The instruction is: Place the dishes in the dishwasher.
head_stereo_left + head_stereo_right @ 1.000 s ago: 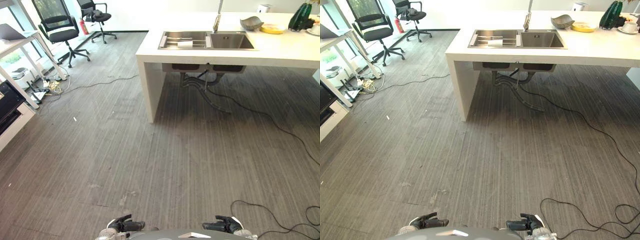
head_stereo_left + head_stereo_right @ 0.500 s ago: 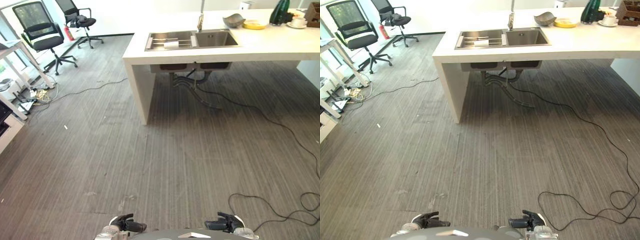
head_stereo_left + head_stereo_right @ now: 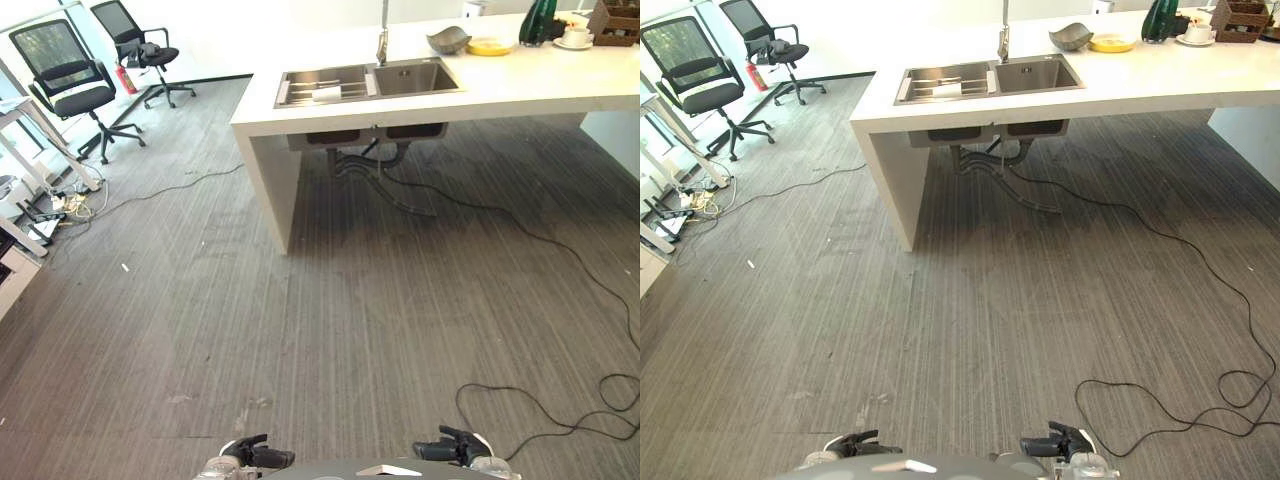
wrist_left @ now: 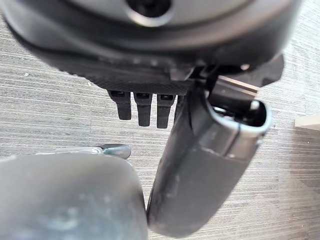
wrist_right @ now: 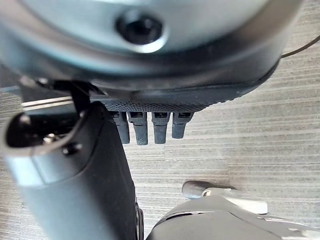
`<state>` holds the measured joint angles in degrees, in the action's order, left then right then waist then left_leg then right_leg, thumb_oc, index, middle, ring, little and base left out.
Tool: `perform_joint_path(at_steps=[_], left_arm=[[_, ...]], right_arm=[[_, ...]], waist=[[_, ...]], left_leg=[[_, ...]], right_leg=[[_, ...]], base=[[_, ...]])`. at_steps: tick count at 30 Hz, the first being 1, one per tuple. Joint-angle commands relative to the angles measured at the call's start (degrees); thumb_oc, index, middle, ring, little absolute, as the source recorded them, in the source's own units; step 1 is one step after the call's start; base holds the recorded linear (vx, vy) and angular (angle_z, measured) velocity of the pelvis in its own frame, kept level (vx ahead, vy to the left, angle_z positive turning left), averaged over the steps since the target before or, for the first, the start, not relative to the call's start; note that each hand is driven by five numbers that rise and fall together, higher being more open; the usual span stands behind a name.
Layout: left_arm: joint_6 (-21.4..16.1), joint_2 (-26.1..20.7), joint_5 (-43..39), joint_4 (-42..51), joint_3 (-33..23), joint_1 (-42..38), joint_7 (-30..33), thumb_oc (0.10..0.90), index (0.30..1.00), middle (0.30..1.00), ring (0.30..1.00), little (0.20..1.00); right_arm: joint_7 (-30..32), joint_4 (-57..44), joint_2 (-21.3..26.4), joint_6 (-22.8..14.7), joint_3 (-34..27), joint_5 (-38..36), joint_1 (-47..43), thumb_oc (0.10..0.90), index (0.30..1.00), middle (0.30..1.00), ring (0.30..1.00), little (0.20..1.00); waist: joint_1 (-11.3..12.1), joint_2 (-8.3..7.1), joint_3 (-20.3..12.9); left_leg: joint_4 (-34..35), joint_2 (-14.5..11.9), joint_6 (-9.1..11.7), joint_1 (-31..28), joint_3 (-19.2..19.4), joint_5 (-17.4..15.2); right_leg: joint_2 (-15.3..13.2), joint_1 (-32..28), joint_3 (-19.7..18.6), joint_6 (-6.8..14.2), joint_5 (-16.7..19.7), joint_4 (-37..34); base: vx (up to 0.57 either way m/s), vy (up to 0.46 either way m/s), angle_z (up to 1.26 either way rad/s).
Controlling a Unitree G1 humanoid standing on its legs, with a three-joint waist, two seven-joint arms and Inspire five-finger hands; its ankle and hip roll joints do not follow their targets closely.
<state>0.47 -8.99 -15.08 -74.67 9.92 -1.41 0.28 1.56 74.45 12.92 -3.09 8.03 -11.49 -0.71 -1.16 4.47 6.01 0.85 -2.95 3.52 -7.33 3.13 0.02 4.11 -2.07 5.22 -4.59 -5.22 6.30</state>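
Observation:
On the white counter [image 3: 520, 85] at the far side lie a grey bowl [image 3: 447, 40], a yellow plate [image 3: 489, 46] and a white cup on a saucer [image 3: 577, 37], beside a dark green bottle [image 3: 541, 20]. A steel double sink [image 3: 365, 82] with a tap is set into the counter, and a white item [image 3: 327, 93] rests in its left basin. My left hand [image 3: 255, 457] and right hand [image 3: 455, 447] hang low at the bottom edge, far from the counter. In the wrist views the left hand's fingers [image 4: 142, 107] and the right hand's fingers [image 5: 150, 127] point straight down over the floor, holding nothing.
Grey striped floor stretches between me and the counter. Black cables [image 3: 540, 410] loop on the floor at right and run under the sink. Two office chairs [image 3: 65, 92] [image 3: 140, 50], a fire extinguisher [image 3: 124, 77] and a desk [image 3: 20, 110] stand at left. A brown basket [image 3: 620, 22] sits at the counter's right end.
The whole picture has shifted, so the camera has moved: the counter now lies further left and more of its right end shows. Both hands stay low and empty.

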Motion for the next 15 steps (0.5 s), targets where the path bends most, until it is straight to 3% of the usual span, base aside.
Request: perform_joint_path(at_steps=[1,2,5,6,8,10,11,12,15], left_arm=[[-0.7,1.5,-0.7,-2.9,-1.9,-3.6,1.0,0.800,0.900,0.900,0.900,0.900],[-0.5,1.2,-2.5,-3.2,-2.6,-3.9,1.1,0.800,0.900,0.900,0.900,0.900],[-0.5,1.2,-2.6,-3.3,-2.5,-3.8,1.2,0.800,0.900,0.900,0.900,0.900],[-0.4,1.2,-2.5,-3.6,-2.6,-3.4,1.1,0.800,0.900,0.900,0.900,0.900],[-0.5,1.3,-2.3,-3.1,-2.9,-2.0,1.2,0.800,0.900,0.900,0.900,0.900],[-0.6,1.9,-2.2,-3.2,-3.0,-0.8,1.2,0.800,0.900,0.900,0.900,0.900],[-0.7,1.9,-2.2,-3.2,-3.0,-0.7,1.2,0.800,0.900,0.900,0.900,0.900],[-0.6,2.2,-2.7,-3.9,-3.3,-0.4,1.3,0.800,0.900,0.900,0.900,0.900],[-0.6,2.2,-2.7,-3.9,-3.3,-0.4,1.3,0.800,0.900,0.900,0.900,0.900]], right_arm=[[-0.3,1.6,-0.3,0.7,5.1,1.3,-0.1,0.800,0.900,0.900,0.900,0.900],[-0.5,1.2,0.5,1.1,6.1,2.2,-0.6,0.800,0.900,0.900,0.900,0.900],[-0.5,1.1,0.6,1.2,6.2,2.2,-0.7,0.800,0.900,0.900,0.900,0.900],[-0.6,1.2,0.7,1.3,6.3,2.4,-0.6,0.800,0.900,0.900,0.900,0.900],[-0.8,1.3,0.8,1.4,6.6,3.2,-0.6,0.800,0.900,0.900,0.900,0.900],[-0.9,1.3,0.7,1.2,7.1,4.0,-0.6,0.800,0.900,0.900,0.900,0.900],[-0.9,1.3,0.7,1.2,7.1,4.0,-0.6,0.800,0.900,0.900,0.900,0.900],[-0.8,1.7,0.5,1.1,7.4,4.2,-0.8,0.800,0.900,0.900,0.900,0.900],[-0.8,1.7,0.4,1.1,7.4,4.2,-0.8,0.800,0.900,0.900,0.900,0.900]], waist=[[-0.5,-5.41,4.0],[1.2,-6.50,6.7],[1.5,-6.41,7.1],[2.0,-6.42,7.2],[3.9,-5.23,6.6],[5.9,-3.97,6.3],[5.9,-4.27,6.4],[7.4,-4.12,6.1],[7.4,-4.25,6.2]], left_leg=[[-20.0,1.1,2.6,8.2,2.5,-0.5],[-31.5,0.1,4.4,14.9,2.4,5.5],[-31.5,-0.4,4.4,16.8,3.0,6.4],[-29.4,-0.9,3.9,19.1,4.7,6.3],[-17.5,-0.9,1.9,21.4,6.9,6.5],[-6.7,-0.6,2.0,22.4,6.6,10.3],[-6.2,-0.3,2.0,21.8,6.7,10.4],[-1.4,-0.5,2.2,23.0,5.9,12.2],[-1.1,-0.3,2.2,22.7,6.0,12.3]], right_leg=[[-4.1,-7.6,-2.1,6.6,0.9,-9.0],[-4.4,-10.7,-1.8,5.5,0.3,-10.5],[-4.3,-11.6,-1.5,5.5,-0.2,-10.8],[-4.3,-12.6,-1.4,5.4,-1.0,-11.0],[-3.0,-14.5,-2.4,5.9,-2.8,-11.3],[-1.6,-16.9,-3.9,6.4,-4.8,-11.3],[-2.0,-17.3,-3.8,6.5,-5.0,-11.3],[-1.5,-19.2,-5.2,6.4,-6.2,-11.3],[-1.6,-19.4,-5.1,6.4,-6.3,-11.3]], base=[[0.11,-0.261,-0.25],[0.10,-0.210,-0.25],[0.09,-0.064,-0.06],[0.33,0.004,-0.30],[0.43,0.077,-0.11],[0.35,0.081,0.02],[0.36,0.059,-0.07],[0.23,0.030,-0.15],[0.07,0.010,-0.53]])
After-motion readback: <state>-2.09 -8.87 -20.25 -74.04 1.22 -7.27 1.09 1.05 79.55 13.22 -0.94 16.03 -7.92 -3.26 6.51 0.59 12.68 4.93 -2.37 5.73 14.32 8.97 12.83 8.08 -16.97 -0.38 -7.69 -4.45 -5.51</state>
